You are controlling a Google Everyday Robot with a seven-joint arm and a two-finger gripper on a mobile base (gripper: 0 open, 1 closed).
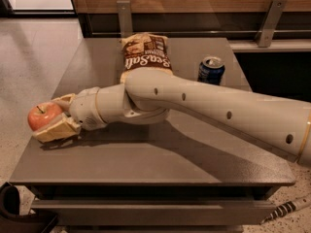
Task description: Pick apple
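Note:
The apple [42, 114] is red-orange with a short brown stem. It sits between my gripper's [46, 118] two tan fingers [54, 130], one behind it and one in front. The gripper is shut on the apple and holds it at the left edge of the grey table [146, 159], slightly above the table top. My white arm [204, 108] reaches across the table from the right.
A brown chip bag [146, 57] lies at the back middle of the table. A blue can [211, 70] stands at the back right. A wooden wall with metal brackets runs behind. A dark object [14, 212] sits on the floor at lower left.

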